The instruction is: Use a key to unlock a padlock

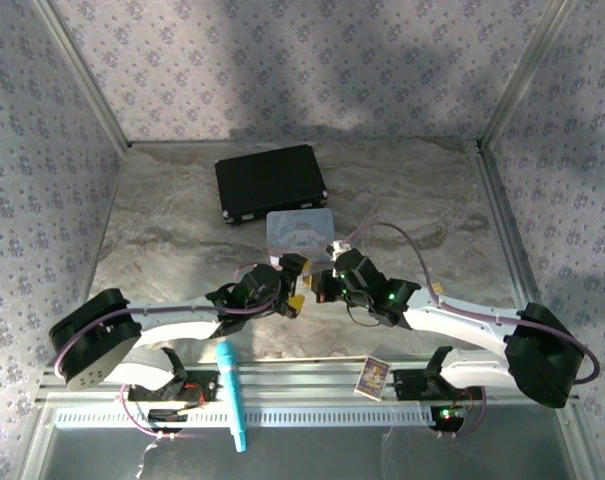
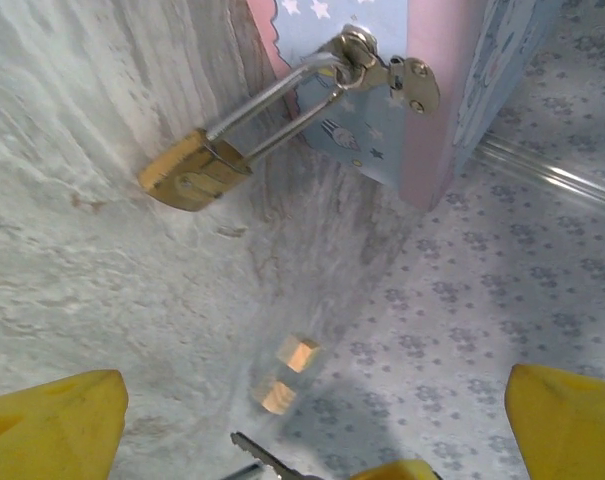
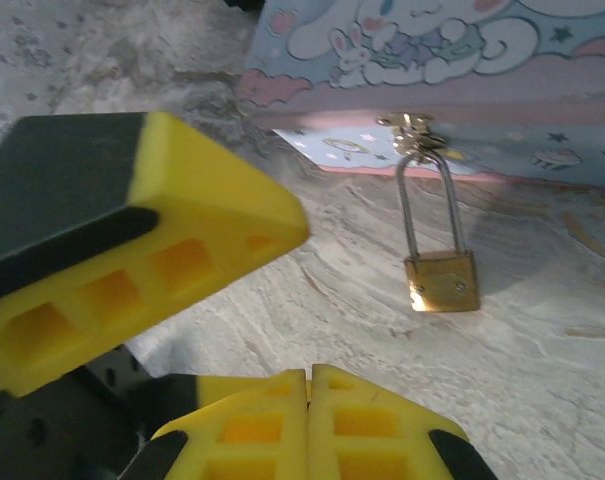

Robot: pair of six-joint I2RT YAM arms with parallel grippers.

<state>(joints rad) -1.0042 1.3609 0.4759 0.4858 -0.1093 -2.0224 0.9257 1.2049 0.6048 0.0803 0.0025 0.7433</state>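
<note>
The brass padlock [image 2: 190, 172] [image 3: 442, 282] lies on the marble tabletop, its thin shackle hooked through the hasp [image 2: 367, 58] of the pastel tin box [image 1: 300, 228] [image 3: 542, 110]. My left gripper [image 2: 317, 420] [image 1: 294, 285] is open just short of it, its yellow fingers [image 2: 47, 420] far apart. The small silvery key [image 2: 267, 458] pokes in at the bottom of the left wrist view from a yellow fingertip. My right gripper [image 3: 309, 385] [image 1: 324, 288] is shut, beside the left finger [image 3: 162, 240]; the key is hidden in the right wrist view.
A black case [image 1: 270, 183] lies behind the tin box. Two small tan blocks [image 2: 299, 352] sit near the wall. A teal pen [image 1: 232, 395] and a small card [image 1: 372, 378] rest on the near rail. Patterned walls close in three sides.
</note>
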